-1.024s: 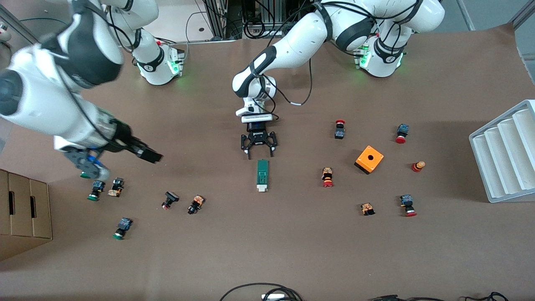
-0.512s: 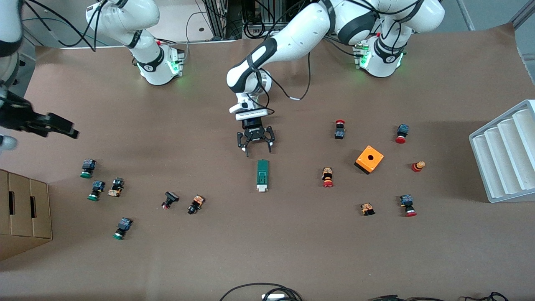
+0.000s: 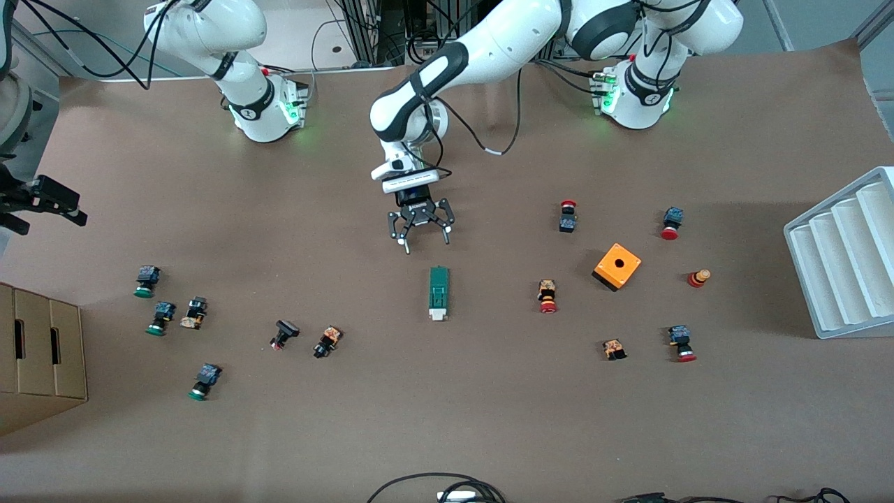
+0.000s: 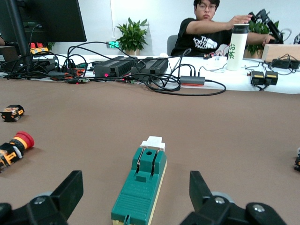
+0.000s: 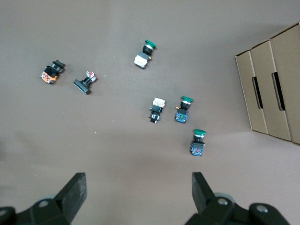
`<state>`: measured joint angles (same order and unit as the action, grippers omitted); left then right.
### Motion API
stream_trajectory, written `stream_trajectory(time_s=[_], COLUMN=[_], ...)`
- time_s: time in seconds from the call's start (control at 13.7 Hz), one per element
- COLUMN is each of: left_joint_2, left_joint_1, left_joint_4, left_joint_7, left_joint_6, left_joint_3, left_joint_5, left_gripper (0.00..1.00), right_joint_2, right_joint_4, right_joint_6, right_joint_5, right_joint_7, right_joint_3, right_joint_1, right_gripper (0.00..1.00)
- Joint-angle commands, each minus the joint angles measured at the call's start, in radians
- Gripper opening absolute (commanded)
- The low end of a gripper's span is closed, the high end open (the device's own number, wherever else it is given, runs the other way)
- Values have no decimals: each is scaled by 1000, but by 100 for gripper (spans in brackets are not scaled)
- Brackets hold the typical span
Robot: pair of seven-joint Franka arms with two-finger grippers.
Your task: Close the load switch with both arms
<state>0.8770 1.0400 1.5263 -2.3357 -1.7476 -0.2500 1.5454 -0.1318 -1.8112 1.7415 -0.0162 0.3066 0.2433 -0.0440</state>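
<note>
— Where is the load switch (image 3: 438, 293)?

— It lies flat on the table (image 3: 447, 419), near the middle, with its white handle end toward the front-camera edge.

— And the left arm?

— It reaches from its base down to the middle of the table, wrist nearly level. The left tool (image 3: 420, 239) hangs low over bare table, just short of the switch's green end on the base side, fingers spread apart and holding nothing. In the left wrist view the switch (image 4: 140, 183) lies between the two open fingertips (image 4: 69, 188), untouched.

— The right arm?

— It is drawn off to the table edge at its own end. The right tool (image 3: 59, 202) is up over that edge, fingers apart, empty. Its wrist camera looks down on green-capped push buttons (image 5: 197, 142) and a cardboard box (image 5: 276, 89).
</note>
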Motion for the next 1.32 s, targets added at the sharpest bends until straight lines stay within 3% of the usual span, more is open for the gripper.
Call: stream_trajectory(time_s=[0.0,0.88,1.24], left_joint_2=[-71,-348,-409], left_joint_1=[-6,-50,-89], left_joint_4=[18,6,-1], left_joint_7=[110,599,711], left_joint_6=[-23,-67,-67], left_joint_3=[-3,1,0], left_joint_5=[-88,-430,-487], left_gripper=[100,100,100], right_joint_2=[-58,-62,-62], right_joint_4=[-89,-94,-94], right_joint_6=[50,52,53], right_joint_5=[27,25,24], right_joint_7=[14,20,19], right_joint_3=[-2,-2,-2], right_joint_1=[-2,-13,-20], right_gripper=[100,100,100])
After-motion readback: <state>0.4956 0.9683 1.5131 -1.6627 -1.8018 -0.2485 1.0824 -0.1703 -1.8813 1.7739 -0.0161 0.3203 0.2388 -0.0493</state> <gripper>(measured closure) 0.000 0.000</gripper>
